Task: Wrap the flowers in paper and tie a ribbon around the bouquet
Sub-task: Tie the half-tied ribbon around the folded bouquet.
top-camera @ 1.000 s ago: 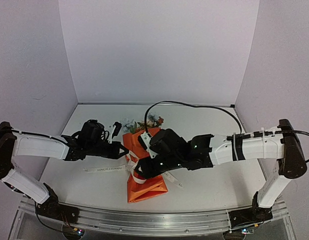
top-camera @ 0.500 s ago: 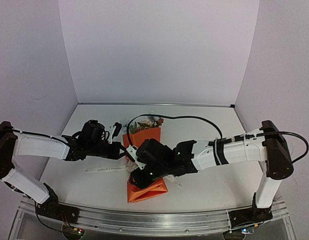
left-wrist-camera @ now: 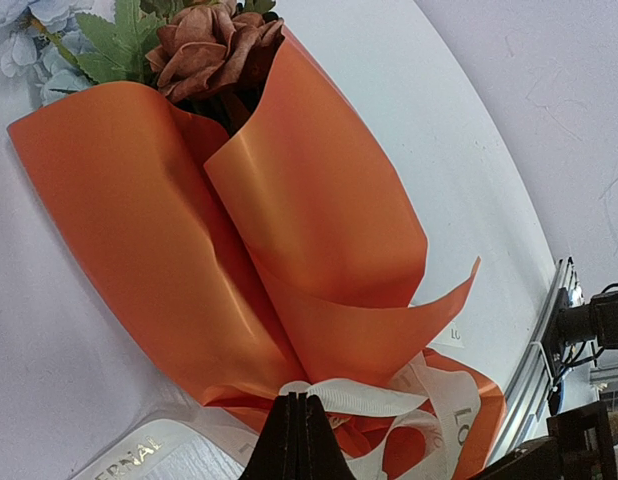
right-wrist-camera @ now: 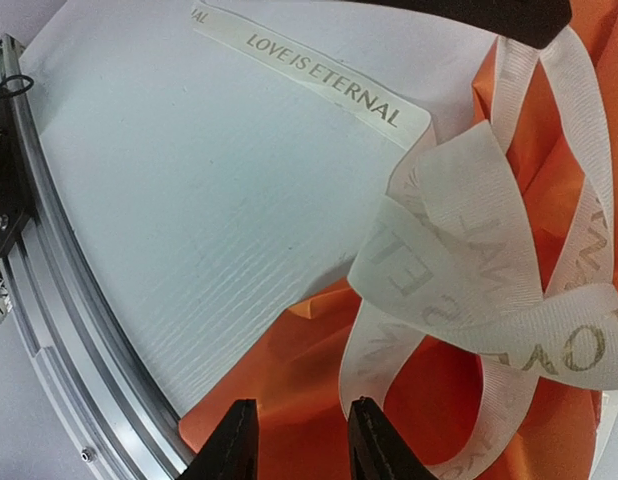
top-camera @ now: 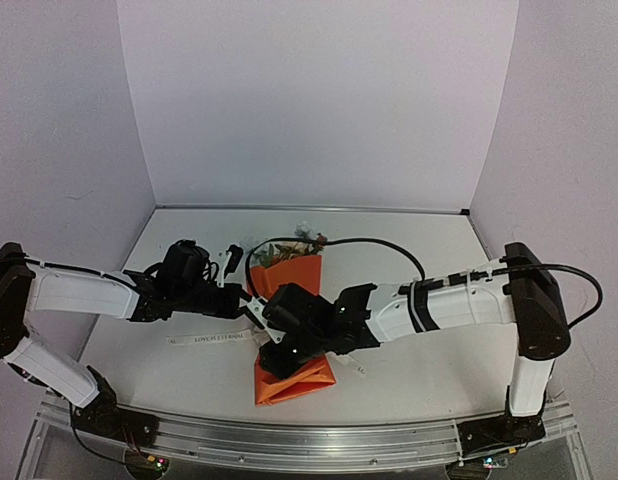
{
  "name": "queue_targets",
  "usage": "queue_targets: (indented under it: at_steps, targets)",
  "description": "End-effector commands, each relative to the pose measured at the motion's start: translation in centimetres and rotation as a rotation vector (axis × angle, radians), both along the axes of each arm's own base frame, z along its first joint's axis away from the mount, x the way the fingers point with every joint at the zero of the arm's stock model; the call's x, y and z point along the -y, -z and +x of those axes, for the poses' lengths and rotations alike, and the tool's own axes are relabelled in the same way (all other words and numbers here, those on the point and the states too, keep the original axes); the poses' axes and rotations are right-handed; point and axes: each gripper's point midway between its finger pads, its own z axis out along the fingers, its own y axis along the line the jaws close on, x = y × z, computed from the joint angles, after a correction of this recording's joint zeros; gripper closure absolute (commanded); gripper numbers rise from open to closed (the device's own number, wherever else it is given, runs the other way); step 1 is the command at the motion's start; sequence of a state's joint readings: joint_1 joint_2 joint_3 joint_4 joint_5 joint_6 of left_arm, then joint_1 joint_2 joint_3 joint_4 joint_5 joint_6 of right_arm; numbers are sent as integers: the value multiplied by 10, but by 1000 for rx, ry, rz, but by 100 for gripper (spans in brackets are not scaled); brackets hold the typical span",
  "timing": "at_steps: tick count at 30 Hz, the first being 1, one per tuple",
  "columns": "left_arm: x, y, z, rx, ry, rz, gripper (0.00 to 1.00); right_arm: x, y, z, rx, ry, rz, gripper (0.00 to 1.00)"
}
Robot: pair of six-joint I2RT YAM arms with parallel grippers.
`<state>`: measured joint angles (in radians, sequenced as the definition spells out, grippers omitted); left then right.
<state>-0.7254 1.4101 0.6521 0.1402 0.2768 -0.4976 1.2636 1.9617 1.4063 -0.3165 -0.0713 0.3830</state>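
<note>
Watching remotely, I saw my left tool point(left-wrist-camera: 297, 415) pinched together on the cream-white printed fabric ribbon point(right-wrist-camera: 459, 250), at the waist of the orange paper-cone bouquet point(left-wrist-camera: 289, 230) lying on the white worktop point(right-wrist-camera: 169, 200), right tool point(right-wrist-camera: 304, 410) with fingers apart beside the ribbon's loops.

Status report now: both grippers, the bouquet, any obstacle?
Left gripper shut on the ribbon at the bouquet waist. Right gripper open, above the paper, beside loose ribbon loops. Nothing in the way.
</note>
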Motion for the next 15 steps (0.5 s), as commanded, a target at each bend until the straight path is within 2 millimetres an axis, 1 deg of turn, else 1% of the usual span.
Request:
queue_targets:
  at_steps: [1, 3, 5, 8, 9, 10, 12, 13, 15]
  targets:
    - [4, -21, 8, 48, -6, -41, 100, 4, -18, 15, 67, 60, 9, 79]
    - [3, -22, 8, 51, -8, -40, 100, 10, -23, 22, 93, 93, 3, 87]
    - [3, -22, 8, 53, -13, -39, 100, 14, -27, 26, 105, 114, 3, 92]
    - [2, -23, 9, 54, -16, -39, 100, 18, -31, 27, 110, 124, 3, 94]
    - [2, -23, 9, 55, -16, -40, 100, 18, -31, 26, 106, 117, 3, 93]
    - [3, -23, 9, 54, -14, -40, 100, 17, -31, 24, 100, 106, 6, 89]
    - [3, -23, 8, 53, -11, -42, 100, 14, -28, 21, 86, 85, 5, 77]
    - [4, -23, 8, 53, -10, -43, 100, 13, -26, 19, 78, 75, 4, 73]
    - [4, -23, 8, 52, -9, -43, 100, 11, -24, 17, 67, 64, 2, 69]
